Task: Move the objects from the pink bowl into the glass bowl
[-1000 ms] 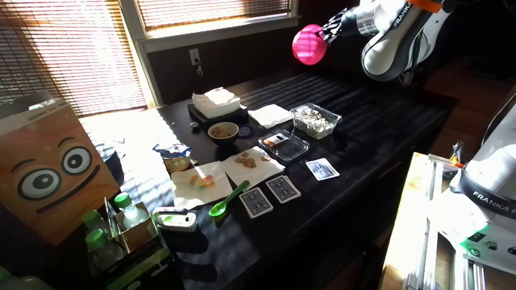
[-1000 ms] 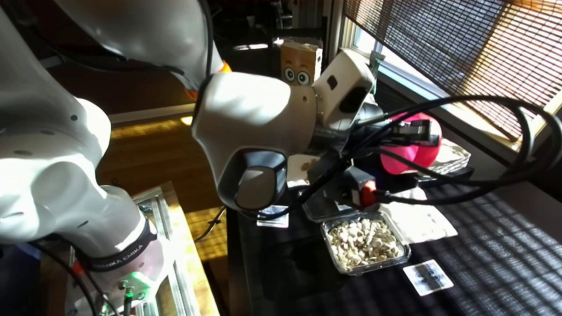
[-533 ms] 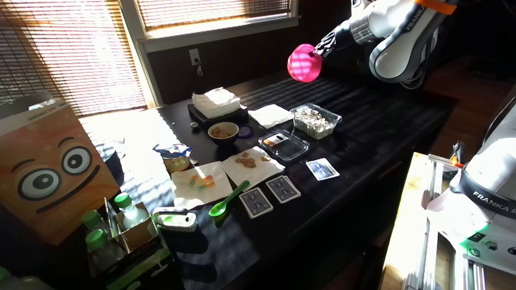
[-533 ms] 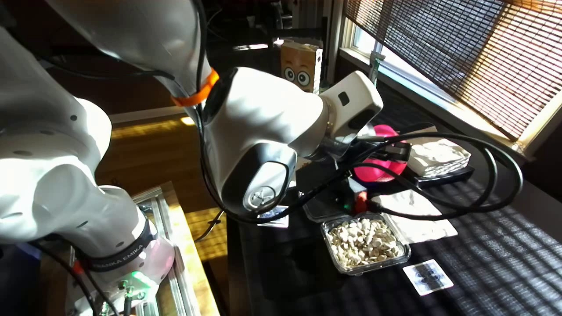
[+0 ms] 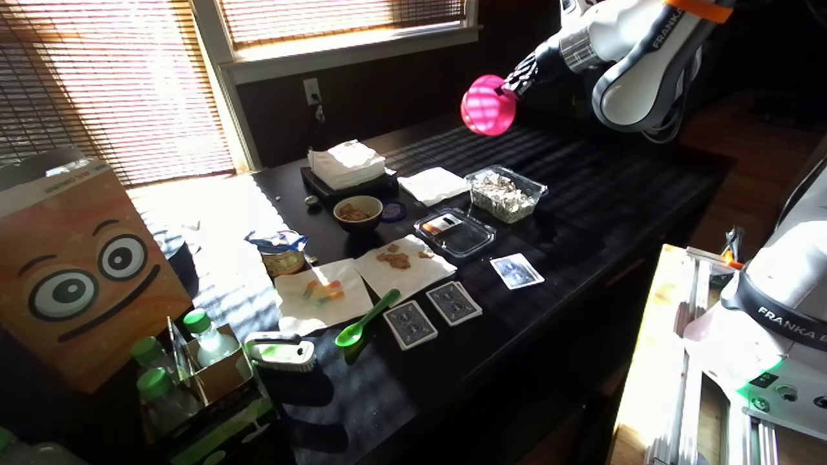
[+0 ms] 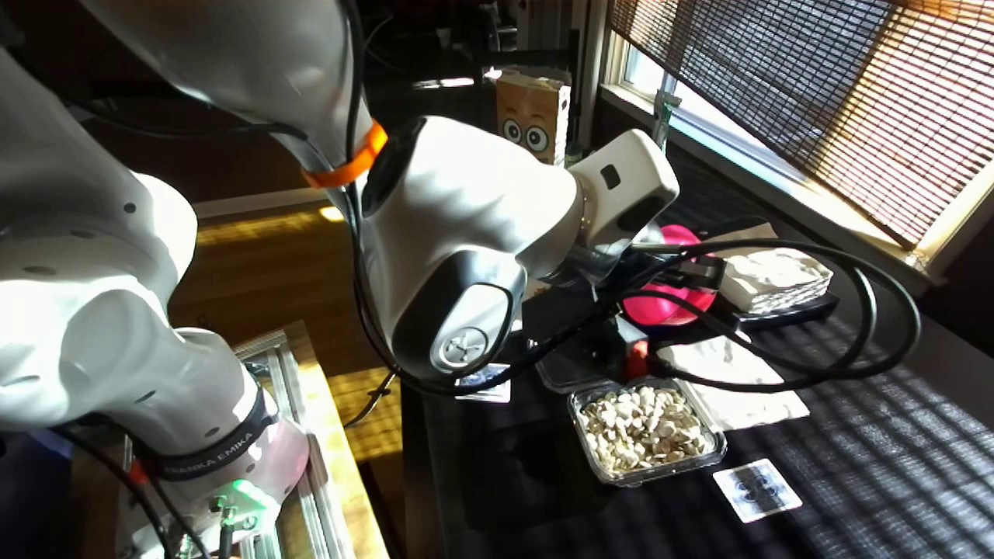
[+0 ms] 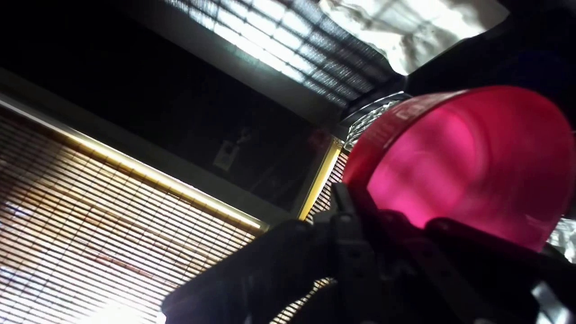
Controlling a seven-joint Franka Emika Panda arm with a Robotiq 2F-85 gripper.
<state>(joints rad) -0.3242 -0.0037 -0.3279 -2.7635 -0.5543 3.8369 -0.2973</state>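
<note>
pink, light-striped round bowl (image 5: 486, 110) hangs tilted in the end effector (image 5: 501, 91).

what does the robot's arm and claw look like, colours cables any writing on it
The arm is white, with smooth rounded segments and dark trim. An orange band wraps it, and black cables run outside it. White FRANKA EMIKA lettering marks a black collar. The claw is black, with slim jointed fingers.
</note>
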